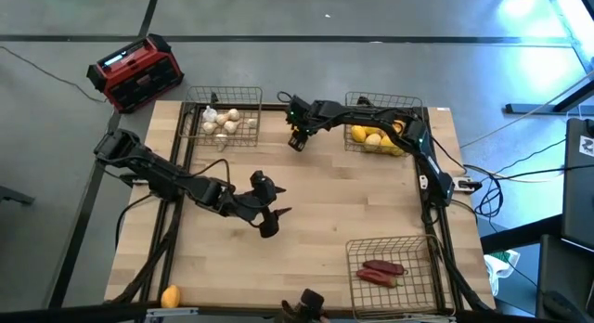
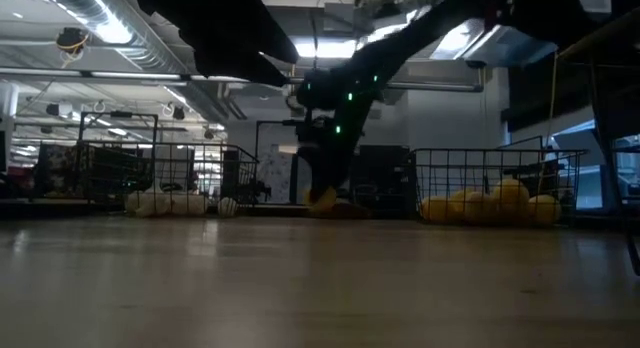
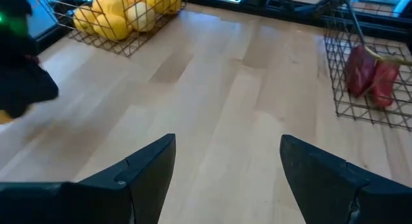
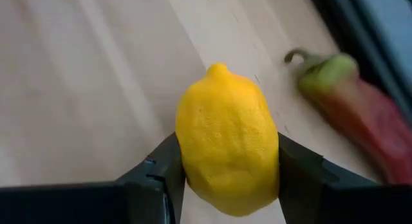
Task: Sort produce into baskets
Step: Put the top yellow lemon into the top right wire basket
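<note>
My right gripper (image 1: 297, 140) reaches to the far middle of the table, shut on a yellow lemon (image 4: 226, 143); the lemon also shows in the low view (image 2: 322, 198), close to the tabletop. A red pepper with a green stem end (image 4: 351, 105) lies on the table just beyond it. My left gripper (image 1: 270, 218) is open and empty over the table's middle (image 3: 225, 179). Three wire baskets stand on the table: far left with whitish bulbs (image 1: 223, 122), far right with lemons (image 1: 378, 137), near right with red peppers (image 1: 382, 270). One orange-yellow fruit (image 1: 170, 296) lies at the near left corner. My right gripper pinches the lemon between its two fingers, one on each of its broad sides (image 4: 188, 169), across its width. The lemon's pointed end (image 4: 219, 69) points away from the wrist. Whether the lemon rests on the table or hangs just above it, I cannot tell.
A red and black box (image 1: 139, 72) stands on the floor beyond the table's far left corner. Bare wood lies between the baskets in the table's middle and along its near left side.
</note>
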Robot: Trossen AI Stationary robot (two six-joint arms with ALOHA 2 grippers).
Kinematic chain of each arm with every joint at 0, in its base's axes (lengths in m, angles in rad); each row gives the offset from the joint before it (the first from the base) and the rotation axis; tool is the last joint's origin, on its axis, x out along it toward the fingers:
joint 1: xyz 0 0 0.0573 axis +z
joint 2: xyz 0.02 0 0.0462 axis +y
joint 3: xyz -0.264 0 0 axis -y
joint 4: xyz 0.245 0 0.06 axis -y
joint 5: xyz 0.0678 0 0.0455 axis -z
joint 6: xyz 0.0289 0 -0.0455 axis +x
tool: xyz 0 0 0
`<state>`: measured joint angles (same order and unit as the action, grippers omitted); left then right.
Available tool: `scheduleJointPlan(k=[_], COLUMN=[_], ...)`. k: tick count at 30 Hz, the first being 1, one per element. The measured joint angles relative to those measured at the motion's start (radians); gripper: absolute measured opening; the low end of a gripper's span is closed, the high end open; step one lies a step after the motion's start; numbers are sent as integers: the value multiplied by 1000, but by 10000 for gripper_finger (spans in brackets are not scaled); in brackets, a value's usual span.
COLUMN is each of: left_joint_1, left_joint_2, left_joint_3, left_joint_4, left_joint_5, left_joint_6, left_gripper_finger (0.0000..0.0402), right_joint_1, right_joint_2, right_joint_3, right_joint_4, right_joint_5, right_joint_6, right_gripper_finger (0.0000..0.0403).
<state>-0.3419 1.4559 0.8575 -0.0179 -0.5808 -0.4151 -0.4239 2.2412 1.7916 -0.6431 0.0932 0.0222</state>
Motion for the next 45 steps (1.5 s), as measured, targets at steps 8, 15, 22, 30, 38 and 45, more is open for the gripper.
scheduleJointPlan(k=[8, 15, 22, 30, 38, 45], left_joint_1=[-17, -45, -46, -35, -35, -24], left_joint_2=[0, 0, 0, 1, 1, 1], left_joint_3=[0, 0, 0, 0, 0, 0], left_joint_4=[3, 3, 2, 2, 6, 8], left_joint_5=[1, 3, 3, 0, 0, 0], left_joint_6=[10, 32, 20, 20, 21, 35], left_gripper_finger=[276, 276, 276, 276, 276, 276], right_joint_1=[66, 144, 205, 228, 143, -70], right_joint_2=[-119, -254, -387, -547, -780, -932], right_joint_3=[0, 0, 0, -55, -361, -569], right_joint_4=[-47, -211, -346, -483, -406, -322], right_joint_5=[29, 111, 186, 293, 317, 281], right_joint_6=[-53, -96, -98, -71, -27, -15], right_gripper_finger=[167, 168, 168, 167, 171, 173])
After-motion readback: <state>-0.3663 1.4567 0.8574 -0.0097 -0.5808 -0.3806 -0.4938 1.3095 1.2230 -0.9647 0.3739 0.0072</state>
